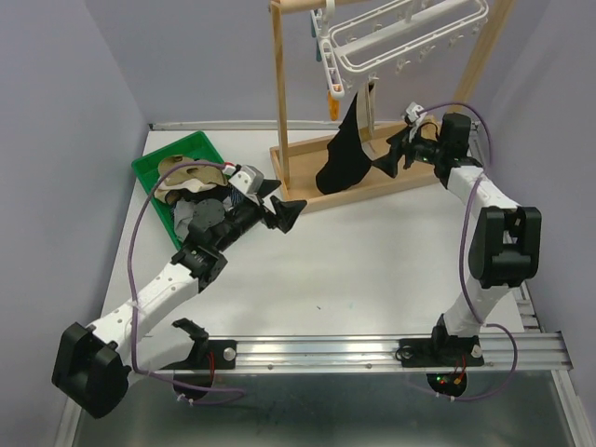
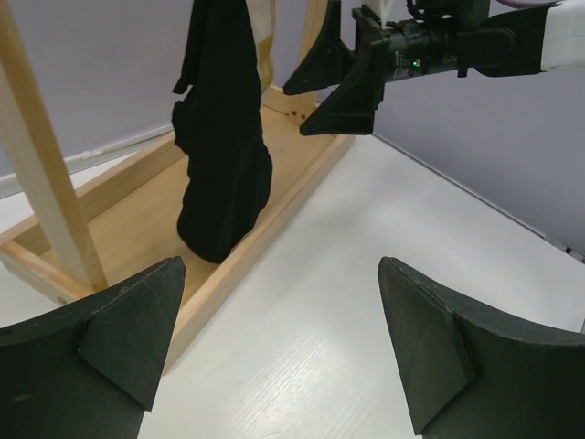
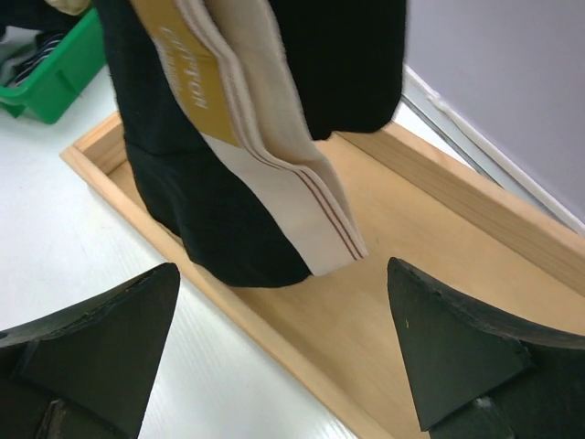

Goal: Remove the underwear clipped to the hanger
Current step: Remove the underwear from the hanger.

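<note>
The black underwear hangs limp from the white clip hanger, a cream waistband showing, its tail down in the wooden base. It's just ahead of the spread right gripper; the left gripper, also spread, faces it from farther off.

The underwear is matt cloth, the base smooth wood.
</note>
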You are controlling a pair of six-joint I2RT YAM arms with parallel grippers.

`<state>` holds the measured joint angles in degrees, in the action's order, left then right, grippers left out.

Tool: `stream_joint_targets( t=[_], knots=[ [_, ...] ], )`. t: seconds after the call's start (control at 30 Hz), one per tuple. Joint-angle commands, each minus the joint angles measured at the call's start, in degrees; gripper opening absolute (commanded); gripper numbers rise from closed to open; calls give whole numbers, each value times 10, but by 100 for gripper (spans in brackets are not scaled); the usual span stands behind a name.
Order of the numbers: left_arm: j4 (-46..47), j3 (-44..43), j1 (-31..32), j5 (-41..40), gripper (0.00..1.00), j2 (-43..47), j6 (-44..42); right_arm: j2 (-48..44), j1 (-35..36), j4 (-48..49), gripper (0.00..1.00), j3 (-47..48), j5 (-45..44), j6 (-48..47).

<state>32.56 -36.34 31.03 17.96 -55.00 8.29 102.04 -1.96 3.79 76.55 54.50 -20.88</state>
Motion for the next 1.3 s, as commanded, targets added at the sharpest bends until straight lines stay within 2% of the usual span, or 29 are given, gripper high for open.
stream_joint_targets(
  t=[0.0, 0.23, 0.33, 0.37, 0.43, 0.47, 0.5, 0.6, 0.73, 0.9, 1.0, 1.17, 1.27],
  knots=[
    [93, -13, 40, -51, 98, -35, -7, 8, 41, 24, 100, 41, 27, -42],
    [102, -37, 83, -83, 97, -71, -21, 56, 72, 24, 98, 110, -33, -34],
    [102, -37, 97, -100, 96, -70, -27, 79, 75, 24, 82, 143, -58, -3],
    [102, -38, 102, -108, 96, -68, -29, 81, 74, 24, 61, 147, -61, 5],
    [108, -38, 107, -116, 96, -68, -30, 77, 75, 24, 27, 142, -62, 20],
    [110, -39, 110, -119, 96, -68, -31, 72, 75, 24, 4, 135, -61, 22],
    [121, -40, 115, -128, 95, -70, -32, 55, 76, 24, 0, 125, -60, 21],
    [150, -43, 126, -152, 95, -82, -31, 8, 74, 24, 0, 77, -62, 19],
    [237, -53, 144, -193, 94, -118, -26, -54, 74, 24, 0, 12, -72, 29],
    [353, -95, 181, -233, 94, -201, -38, -102, 75, 24, 1, -41, -164, 69],
    [402, -122, 213, -263, 94, -262, -74, -119, 74, 24, 1, -52, -203, 76],
    [541, -177, 263, -332, 95, -378, -189, -131, 69, 23, 1, -63, -250, 77],
    [550, -230, 273, -348, 96, -427, -220, -132, 60, 23, 0, -70, -261, 70]
  ],
)
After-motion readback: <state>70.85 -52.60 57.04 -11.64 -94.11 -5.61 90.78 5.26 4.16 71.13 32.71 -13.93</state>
